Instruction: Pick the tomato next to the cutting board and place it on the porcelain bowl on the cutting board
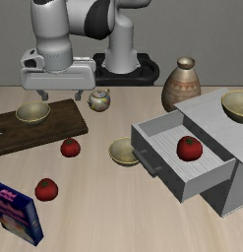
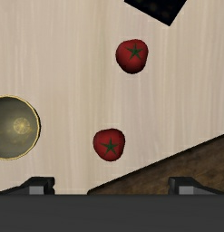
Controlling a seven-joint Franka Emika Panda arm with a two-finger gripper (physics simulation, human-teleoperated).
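red tomato (image 2: 109, 143) is seen just off the cutting board (image 2: 181, 165), directly ahead of the gripper (image 2: 112, 187), which is held spread and empty.

The wooden table (image 1: 103, 212) bears a cutting board (image 1: 39, 129), 2 tomatoes (image 1: 70, 148) (image 1: 46, 189), a bowl (image 1: 123, 151), cabinet (image 1: 204, 110), vase (image 1: 182, 87) and box (image 1: 17, 210).

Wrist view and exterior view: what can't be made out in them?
- Cutting board: wrist view, one corner visible, the rest cut off by the picture's edge.
- Bowl on the table: wrist view, partly cut off by the edge.
- Blue box: exterior view, its print is too small to read.
- Drawer: exterior view, its back end is hidden under the cabinet top.
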